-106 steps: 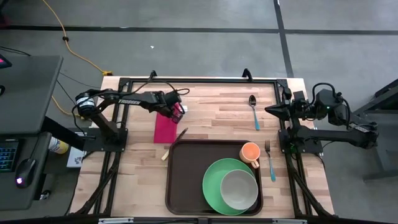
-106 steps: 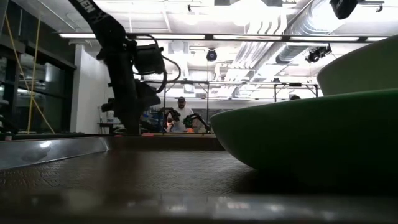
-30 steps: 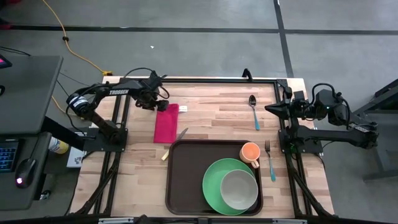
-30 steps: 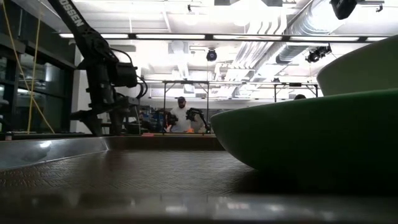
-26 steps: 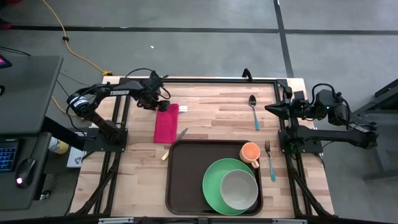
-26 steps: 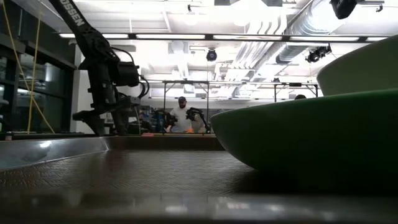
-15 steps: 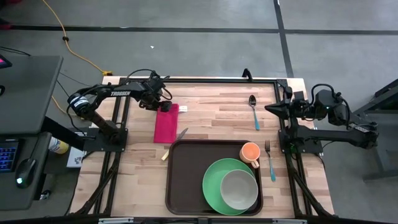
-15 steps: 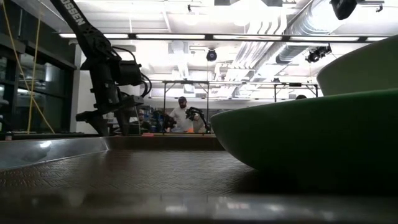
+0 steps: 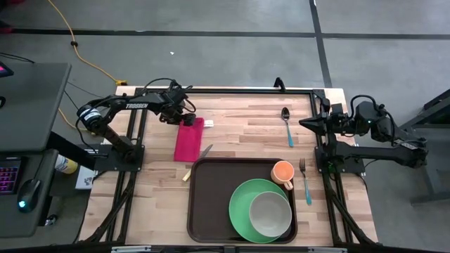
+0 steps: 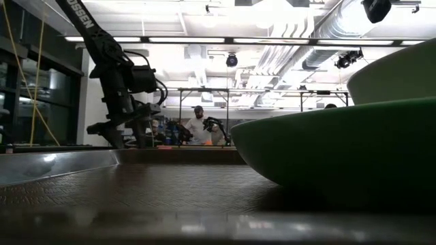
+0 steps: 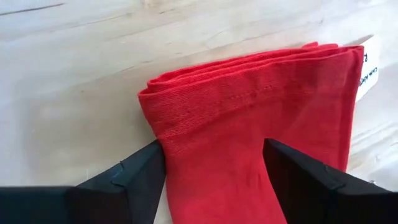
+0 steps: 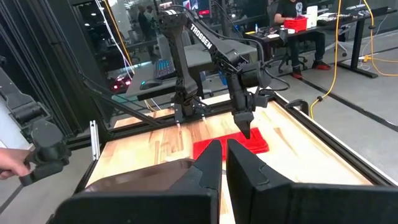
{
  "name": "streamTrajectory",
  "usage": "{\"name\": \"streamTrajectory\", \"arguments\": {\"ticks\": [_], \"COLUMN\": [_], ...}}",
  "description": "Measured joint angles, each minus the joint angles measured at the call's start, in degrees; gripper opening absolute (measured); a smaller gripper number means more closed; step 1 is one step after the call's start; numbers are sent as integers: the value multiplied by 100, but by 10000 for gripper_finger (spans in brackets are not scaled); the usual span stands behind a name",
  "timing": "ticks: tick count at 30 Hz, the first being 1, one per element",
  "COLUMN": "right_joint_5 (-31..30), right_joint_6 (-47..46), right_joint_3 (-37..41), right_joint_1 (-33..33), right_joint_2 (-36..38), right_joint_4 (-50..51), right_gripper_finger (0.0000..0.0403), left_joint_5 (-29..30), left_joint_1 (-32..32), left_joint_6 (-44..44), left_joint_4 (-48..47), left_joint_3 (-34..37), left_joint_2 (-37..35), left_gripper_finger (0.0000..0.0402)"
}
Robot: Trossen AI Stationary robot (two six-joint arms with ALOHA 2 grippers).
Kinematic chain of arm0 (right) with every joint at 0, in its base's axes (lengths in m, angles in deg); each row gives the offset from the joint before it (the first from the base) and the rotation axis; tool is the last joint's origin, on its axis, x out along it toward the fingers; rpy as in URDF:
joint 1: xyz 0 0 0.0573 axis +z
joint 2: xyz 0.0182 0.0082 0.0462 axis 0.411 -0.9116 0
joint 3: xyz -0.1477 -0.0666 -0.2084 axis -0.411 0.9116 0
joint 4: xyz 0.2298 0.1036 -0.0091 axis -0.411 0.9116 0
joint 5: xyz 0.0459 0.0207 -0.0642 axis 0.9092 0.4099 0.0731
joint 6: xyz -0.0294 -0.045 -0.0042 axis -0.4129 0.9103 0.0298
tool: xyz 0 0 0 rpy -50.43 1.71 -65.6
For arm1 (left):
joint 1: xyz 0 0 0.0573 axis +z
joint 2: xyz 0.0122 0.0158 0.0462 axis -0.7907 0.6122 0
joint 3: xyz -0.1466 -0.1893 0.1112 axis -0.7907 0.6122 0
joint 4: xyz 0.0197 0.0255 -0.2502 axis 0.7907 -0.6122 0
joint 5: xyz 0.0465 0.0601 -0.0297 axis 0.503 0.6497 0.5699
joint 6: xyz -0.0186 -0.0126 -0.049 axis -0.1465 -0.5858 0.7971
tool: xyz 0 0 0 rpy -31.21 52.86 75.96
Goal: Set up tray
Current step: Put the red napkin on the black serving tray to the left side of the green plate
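The dark brown tray (image 9: 208, 204) lies at the table's near middle. It holds a green plate (image 9: 241, 202) with a grey bowl (image 9: 271, 214) on it, and an orange cup (image 9: 283, 171). A folded red napkin (image 9: 188, 138) lies flat on the wood, on the far side of the tray's left end. My left gripper (image 11: 214, 171) points steeply down, open, over the napkin's far end (image 11: 249, 106); one finger is at the napkin's side edge, the other over the cloth. My right gripper (image 12: 221, 168) hangs shut, high at the table's right edge. My left gripper's open fingers (image 11: 146, 171) stand at the napkin's far end from above. Whether they touch the cloth I cannot tell. The napkin lies flat on the table.
A knife (image 9: 199, 160) lies between the napkin and the tray. A spoon (image 9: 286, 123) lies at the far right and a fork (image 9: 304, 179) to the right of the tray. Bare wood spreads left of the tray. A person's hand (image 12: 9, 162) shows beyond the table.
My left gripper has edged a little toward the table's right, from beside the napkin's far end to over it, and has opened. The napkin has not moved.
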Motion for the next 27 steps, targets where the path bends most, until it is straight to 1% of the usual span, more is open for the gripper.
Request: {"name": "streamTrajectory", "arguments": {"ticks": [2,5,11,19,22,23,27], "right_joint_5": [-2,-2,0,16,17,18,18], "right_joint_6": [5,-4,-48,-96,-115,-119,-145], "right_joint_3": [0,0,0,0,0,0,0], "right_joint_1": [0,0,0,0,-1,0,-2], "right_joint_2": [0,0,0,0,0,0,0], "right_joint_4": [0,0,0,25,63,65,66], "right_gripper_finger": [0,0,0,0,0,0,0], "left_joint_5": [16,78,241,488,529,546,568], "left_joint_1": [0,0,1,11,5,7,7], "left_joint_6": [-7,-49,-205,-223,-377,-459,-683], "left_joint_4": [-6,-30,-104,-65,-42,-38,-38], "left_joint_3": [0,0,0,128,133,133,138], "left_joint_2": [0,0,2,-4,-4,-4,-4], "left_gripper_finger": [284,253,167,69,22,14,13]}}
